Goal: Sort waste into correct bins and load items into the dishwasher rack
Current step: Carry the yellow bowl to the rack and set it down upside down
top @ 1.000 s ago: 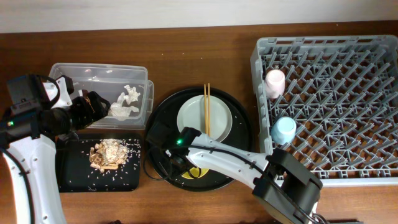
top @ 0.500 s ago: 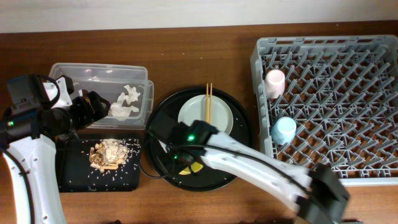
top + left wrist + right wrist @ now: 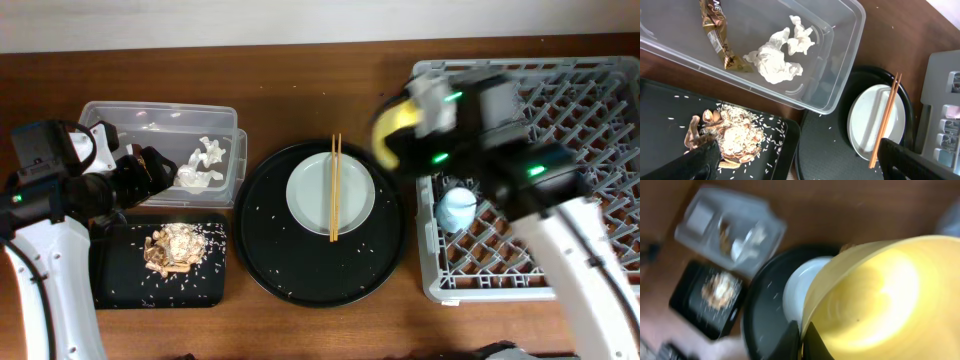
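Glossy smooth yellow bowl [image 3: 875,300], clear plastic rectangular tub [image 3: 841,75], crumpled white tissue paper [image 3: 777,62], pale wooden chopsticks [image 3: 334,190], matt grey plastic rack [image 3: 600,110]

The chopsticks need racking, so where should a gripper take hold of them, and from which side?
Probably from straight above, at the end of the chopsticks overhanging the far rim of the plate, jaws closing across both. They lie flat, side by side, and that end looks clear underneath.
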You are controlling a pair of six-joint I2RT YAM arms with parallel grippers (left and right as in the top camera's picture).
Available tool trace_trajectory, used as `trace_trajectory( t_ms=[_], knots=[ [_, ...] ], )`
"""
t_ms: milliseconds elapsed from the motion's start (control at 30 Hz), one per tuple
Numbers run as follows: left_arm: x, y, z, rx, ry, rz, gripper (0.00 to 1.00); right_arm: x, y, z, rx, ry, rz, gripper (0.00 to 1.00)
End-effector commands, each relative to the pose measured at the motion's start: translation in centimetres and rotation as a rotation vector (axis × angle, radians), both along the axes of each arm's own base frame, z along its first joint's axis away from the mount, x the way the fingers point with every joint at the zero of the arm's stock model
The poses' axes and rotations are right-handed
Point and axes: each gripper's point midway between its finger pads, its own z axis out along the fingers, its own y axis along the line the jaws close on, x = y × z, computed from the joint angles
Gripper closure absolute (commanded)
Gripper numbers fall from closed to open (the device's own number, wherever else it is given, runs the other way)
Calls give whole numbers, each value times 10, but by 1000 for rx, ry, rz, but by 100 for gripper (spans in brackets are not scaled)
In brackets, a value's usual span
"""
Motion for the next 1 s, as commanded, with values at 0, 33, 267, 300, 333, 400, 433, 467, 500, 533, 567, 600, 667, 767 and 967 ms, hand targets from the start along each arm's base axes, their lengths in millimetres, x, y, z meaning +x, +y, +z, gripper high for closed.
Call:
trace_trajectory(
  t_ms=[0,33,267,300,333,400,433,467,500,533,567,600,667,767,967],
  knots=[
    [-4,1,3,14,-9,3,0,24,-43,23,135,-69,-6,96],
    [-4,1,3,14,-9,3,0,35,-60,27,158,-105,-12,96],
    [-4,1,3,14,-9,3,0,91,-128,26,405,-234,58,96],
    [-4,1,3,14,-9,3,0,98,-135,19,425,-235,64,96],
    [-4,2,3,14,-9,3,0,104,-141,12,445,-235,73,96],
    [-4,1,3,14,-9,3,0,114,-150,-2,496,-236,105,96],
    [-4,1,3,14,-9,3,0,120,-158,-15,545,-234,135,96],
    [-4,1,3,14,-9,3,0,124,-163,-23,565,-229,141,96],
    [-4,1,3,14,-9,3,0,128,-169,-33,576,-217,131,96],
    [-4,1,3,14,-9,3,0,132,-176,-46,586,-198,113,96],
    [-4,1,3,14,-9,3,0,135,-181,-56,594,-182,99,96],
    [-4,1,3,14,-9,3,0,139,-186,-68,604,-164,83,96],
    [-4,2,3,14,-9,4,0,143,-196,-86,616,-141,59,96],
    [-4,1,3,14,-9,3,0,146,-209,-108,634,-106,20,96],
    [-4,1,3,14,-9,3,0,140,-232,-139,694,-10,-69,96]
  ],
)
